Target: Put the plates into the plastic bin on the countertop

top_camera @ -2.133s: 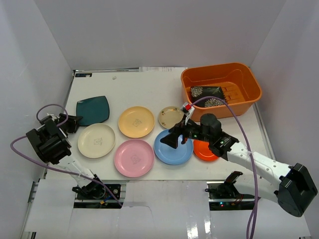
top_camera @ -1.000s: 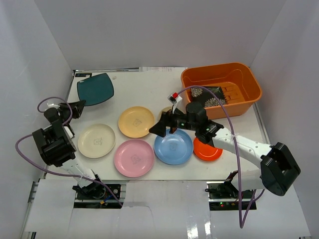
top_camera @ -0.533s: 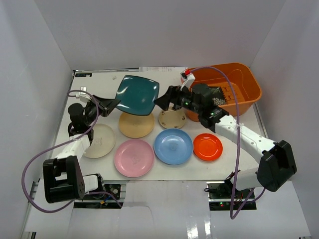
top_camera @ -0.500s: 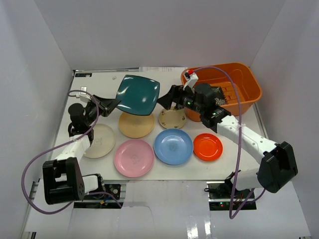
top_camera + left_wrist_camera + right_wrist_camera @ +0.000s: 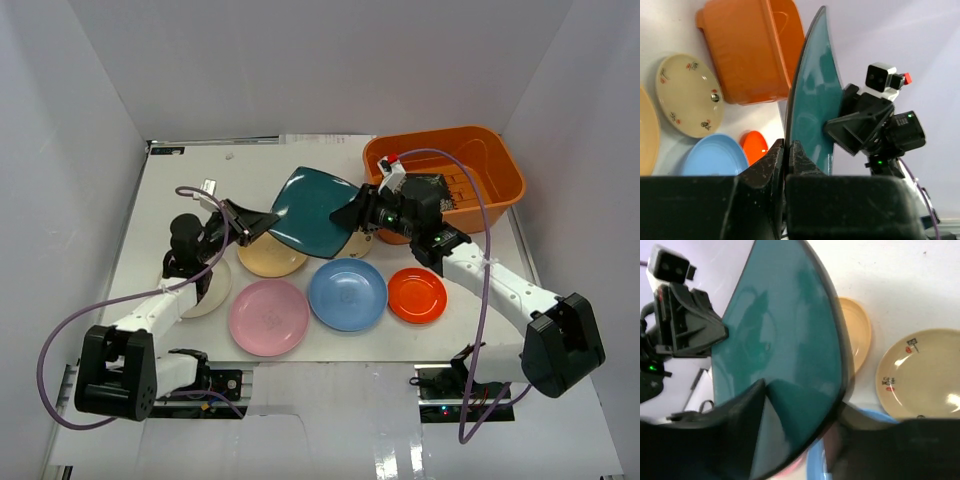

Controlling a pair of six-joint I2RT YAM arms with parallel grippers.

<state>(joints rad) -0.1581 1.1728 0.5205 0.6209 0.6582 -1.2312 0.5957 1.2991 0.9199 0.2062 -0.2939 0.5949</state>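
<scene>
1. the white desk (image 5: 180, 190) carries everything.
2. the orange bin (image 5: 470, 222) stands at the desk's far right corner.
3. the left arm (image 5: 160, 305) reaches toward the bin from the near left. the right arm (image 5: 490, 285) runs along the bin's near side, with its wrist at the bin's left end.
4. the teal plate (image 5: 315, 210) is not in the bin. it hangs tilted in the air just left of the bin, between the two arms.
5. the yellow plate (image 5: 270, 258) lies flat on the desk left of the bin, partly under the raised teal plate.
6. the cream plate (image 5: 205, 295) lies farthest from the bin, partly hidden by the left arm.
7. the pink plate (image 5: 268, 316), blue plate (image 5: 347, 294) and orange-red plate (image 5: 417, 295) sit in a row nearer than the bin, with the orange-red one closest to it.
8. the tan plate (image 5: 687, 95), with small motifs, lies just beside the bin's left end.
9. the left fingers (image 5: 771, 165) are pinched on the teal plate's edge on the side away from the bin.
10. the right fingers (image 5: 730, 440) stand on either side of the rim nearest the bin. i cannot tell whether they press on it.
</scene>
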